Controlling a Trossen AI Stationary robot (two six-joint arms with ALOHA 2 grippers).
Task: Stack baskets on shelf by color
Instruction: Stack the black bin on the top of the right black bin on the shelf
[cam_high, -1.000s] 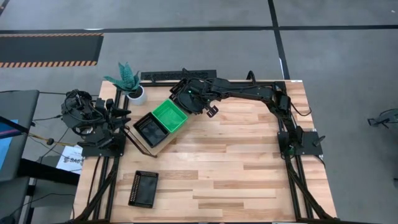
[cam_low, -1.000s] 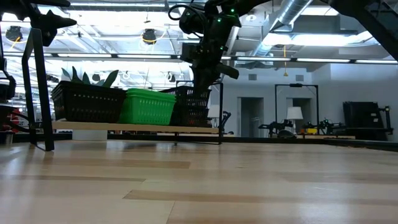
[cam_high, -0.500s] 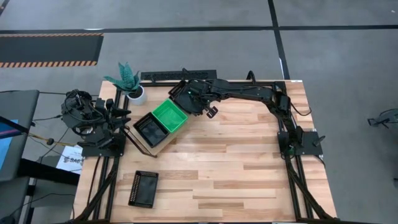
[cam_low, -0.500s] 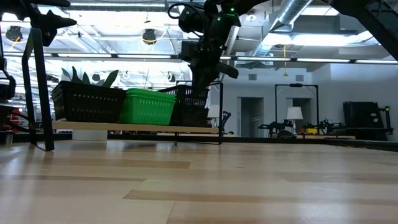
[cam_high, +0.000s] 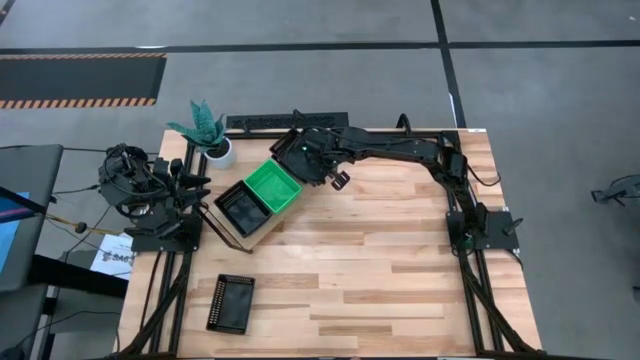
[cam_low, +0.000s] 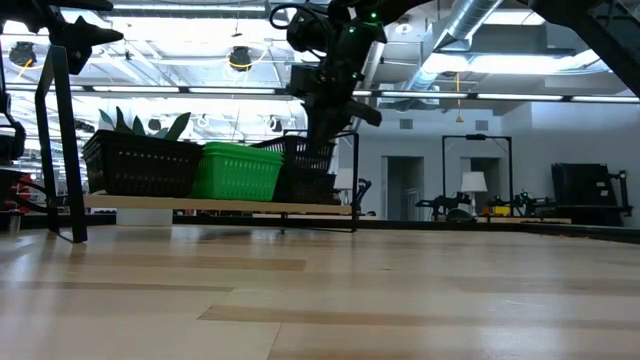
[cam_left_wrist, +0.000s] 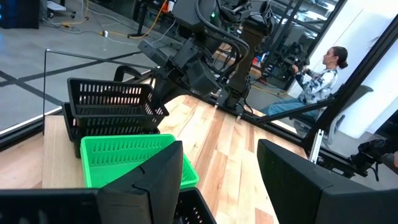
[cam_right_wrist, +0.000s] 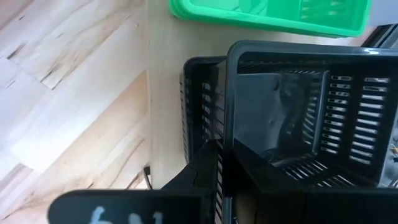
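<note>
High view: your right gripper (cam_high: 312, 165) is over the far end of the shelf (cam_high: 262, 234), which lies slantwise near the table's far-left part. On the shelf you have a black basket (cam_high: 240, 208) at its near end and a green basket (cam_high: 273, 186) just beside it. The low view shows the right arm holding a further black basket (cam_low: 305, 153), tilted and raised above another black basket (cam_low: 308, 185) that sits on the shelf's far end, beyond the green one. In the right wrist view the fingers (cam_right_wrist: 205, 168) are pinched on the rim of that raised basket. Whether its lower edge touches the basket beneath cannot be told for certain from these angles.

One more black basket (cam_high: 231, 302) lies alone on the table (cam_high: 400, 270), near the front-left corner, well apart from the shelf.

Your left gripper (cam_high: 197, 181) waits at the table's left edge, beside a potted plant (cam_high: 205, 130), fingers spread and holding nothing.
</note>
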